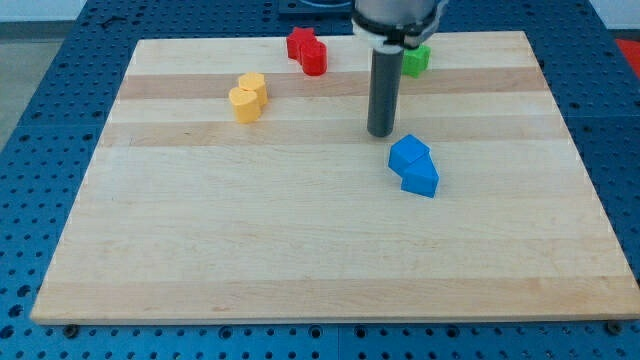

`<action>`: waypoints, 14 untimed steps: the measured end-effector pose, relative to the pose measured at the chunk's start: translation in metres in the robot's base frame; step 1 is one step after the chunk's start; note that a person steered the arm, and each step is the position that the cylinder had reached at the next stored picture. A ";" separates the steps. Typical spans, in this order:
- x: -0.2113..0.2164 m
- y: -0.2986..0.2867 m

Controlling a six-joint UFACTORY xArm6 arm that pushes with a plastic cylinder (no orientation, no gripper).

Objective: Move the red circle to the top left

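The red circle [315, 60] lies near the view's top, a little left of centre, touching a red star-shaped block [300, 42] on its upper left. My tip [380, 133] rests on the wooden board [300, 250], to the right of and below the red circle, with a clear gap between them. It stands just above and left of the blue blocks. The rod rises from the tip to the pale arm end that holds it.
Two yellow blocks [247, 96] sit together at the upper left. A green block [418, 59] is partly hidden behind the rod at the top. Two blue blocks [413, 166] touch each other right of centre. A blue perforated table [40, 150] surrounds the board.
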State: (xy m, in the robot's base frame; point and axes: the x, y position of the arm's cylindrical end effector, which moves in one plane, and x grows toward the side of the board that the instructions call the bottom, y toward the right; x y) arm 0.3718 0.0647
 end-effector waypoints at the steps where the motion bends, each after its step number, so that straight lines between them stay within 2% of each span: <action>1: -0.042 0.004; 3: -0.106 0.003; 5: -0.125 -0.036; 9: -0.124 -0.133; 11: -0.091 -0.129; 14: -0.110 -0.187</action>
State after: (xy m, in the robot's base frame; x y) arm 0.2618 -0.1221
